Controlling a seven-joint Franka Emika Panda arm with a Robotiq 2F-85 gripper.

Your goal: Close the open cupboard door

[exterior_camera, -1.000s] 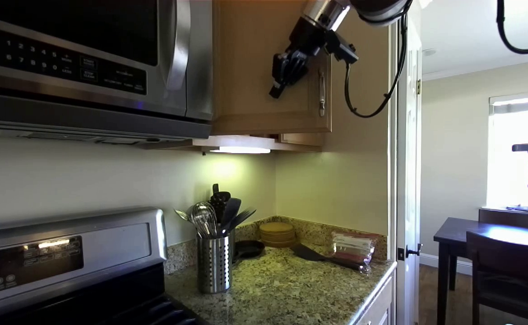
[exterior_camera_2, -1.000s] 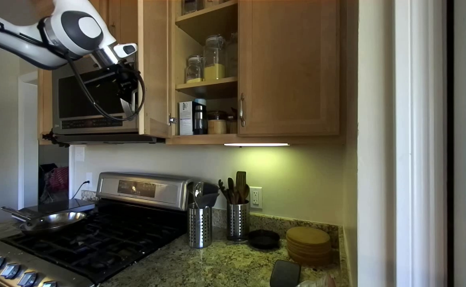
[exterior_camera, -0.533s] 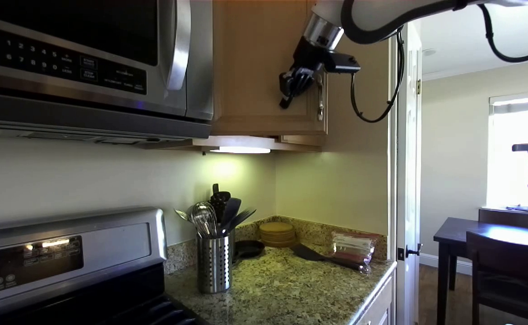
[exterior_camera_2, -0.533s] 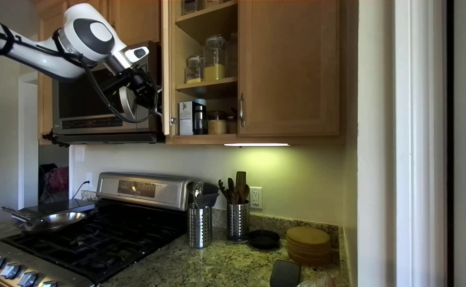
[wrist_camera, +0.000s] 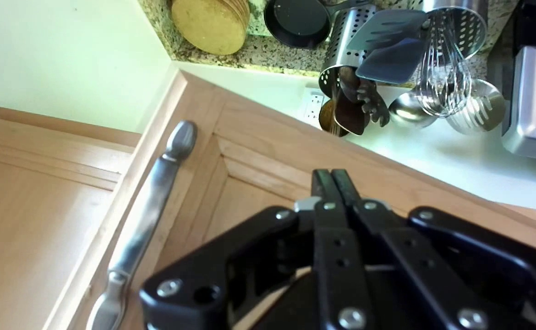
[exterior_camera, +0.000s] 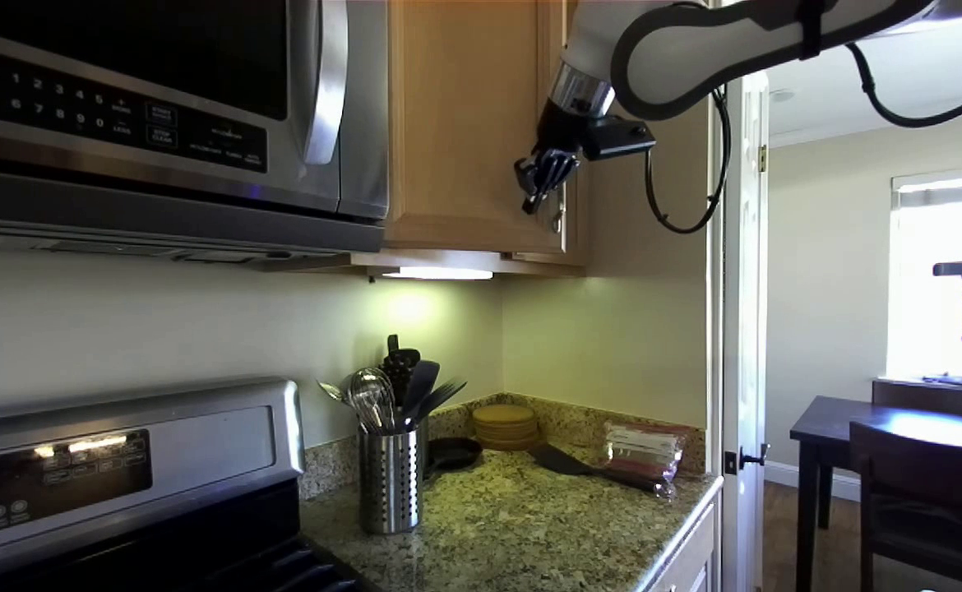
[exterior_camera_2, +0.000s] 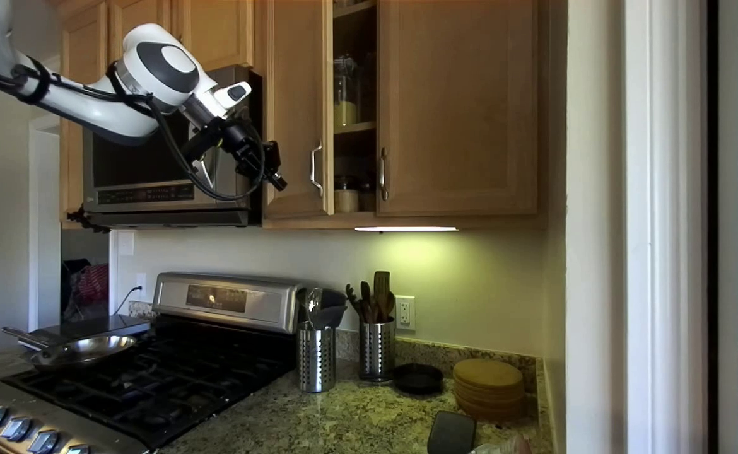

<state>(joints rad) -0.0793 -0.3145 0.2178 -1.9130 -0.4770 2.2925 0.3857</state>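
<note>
Cupboard door (exterior_camera_2: 298, 120) hangs partly open beside the microwave (exterior_camera: 160, 123), just ahead of the gripper (wrist_camera: 331, 175), whose two fingertips (wrist_camera: 321, 182) are pressed together with nothing between them. That blunt tip suits a push, which looks to be the step in hand. In the wrist view it points at the door's lower part, on the hinge side of the bar handle (wrist_camera: 144, 215) and apart from it; whether it touches the wood cannot be told. Pushing nearer the free edge would likely give better leverage, provided nothing snags on the handle. The tip should follow the door's swing, bearing squarely on the face, rather than run straight and slide across the wood. Beyond the free edge, a gap shows a glass jar (exterior_camera_2: 345, 94) on a shelf (exterior_camera_2: 356, 128); it sits inside and seems unlikely to foul the door. Farther along is the neighbouring door (exterior_camera_2: 460, 120), shut flat, a good gauge: pressure should ease as the two come level, ending in one slow, firm press.
</note>
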